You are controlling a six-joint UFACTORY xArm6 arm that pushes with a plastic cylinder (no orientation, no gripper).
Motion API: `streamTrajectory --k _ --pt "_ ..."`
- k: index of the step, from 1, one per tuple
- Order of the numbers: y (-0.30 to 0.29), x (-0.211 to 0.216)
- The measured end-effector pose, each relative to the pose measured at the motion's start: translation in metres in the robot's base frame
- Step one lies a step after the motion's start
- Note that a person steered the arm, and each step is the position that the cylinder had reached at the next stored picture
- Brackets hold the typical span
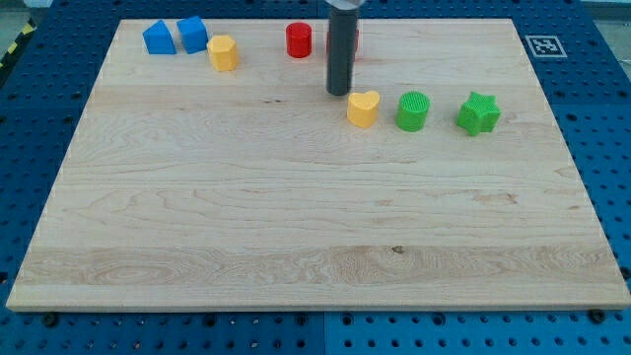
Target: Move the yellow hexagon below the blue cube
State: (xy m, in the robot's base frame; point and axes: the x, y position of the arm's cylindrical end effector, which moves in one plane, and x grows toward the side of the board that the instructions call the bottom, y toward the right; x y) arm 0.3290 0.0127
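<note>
The yellow hexagon lies near the view's top left, just right of and slightly below the blue cube, close to it or touching. My tip rests on the board well to the right of both. It is just left of and slightly above a yellow heart.
A second blue block sits left of the cube. A red cylinder stands left of the rod, and a red block is mostly hidden behind it. A green cylinder and a green star lie right of the heart.
</note>
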Motion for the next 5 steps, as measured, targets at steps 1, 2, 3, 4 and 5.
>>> streamTrajectory --k 1,2,3,4,5 --pt "-0.035 -0.037" --pt "-0.063 -0.064" --pt "-0.092 -0.078" --pt "-0.11 -0.087" --pt "-0.12 -0.087"
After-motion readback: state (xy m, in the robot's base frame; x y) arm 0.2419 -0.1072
